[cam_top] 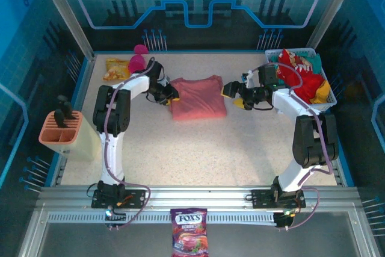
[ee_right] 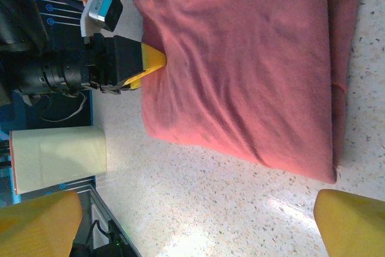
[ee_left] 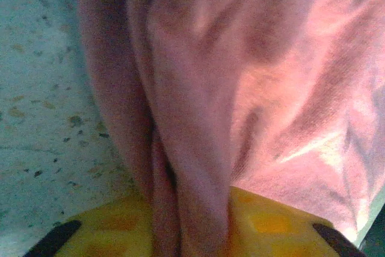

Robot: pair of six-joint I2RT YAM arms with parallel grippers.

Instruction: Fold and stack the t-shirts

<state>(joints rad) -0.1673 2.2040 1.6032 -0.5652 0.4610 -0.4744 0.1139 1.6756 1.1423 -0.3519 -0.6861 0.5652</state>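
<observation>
- Salmon-pink cloth marks the middle of the speckled worktop (cam_top: 198,148): the salmon-pink t-shirt (cam_top: 198,96) lies there folded into a rough rectangle, flat on the surface.
- To the far right of that shirt a white basket (cam_top: 328,103) holds the red t-shirt (cam_top: 295,64) with white print, bundled with green and yellow cloth.
- Behind and to the left of the pink shirt stand a magenta goblet (cam_top: 138,58) and, just beside it, an orange-yellow snack packet (cam_top: 116,68); both are well apart from the shirt.
- Far left of the shirt, at the worktop's edge, sits a peach holder (cam_top: 59,132) with a black tool in it.
- In front of the shirt, on the near metal rail between the arm bases, lies a purple sweets bag (cam_top: 189,233); "FOX'S" can be read on it, the smaller print cannot.
- Nothing lies on the shirt; both arms flank it.
- The left gripper (cam_top: 171,93) is at the shirt's left edge; its wrist view shows a fold of the pink cloth (ee_left: 252,88) pinched between the yellow fingers (ee_left: 102,236).
- The right gripper (cam_top: 236,94) is just right of the shirt, jaws spread wide and grasping nothing; its wrist view shows the shirt (ee_right: 252,70) ahead and the left gripper (ee_right: 153,64) beyond.
</observation>
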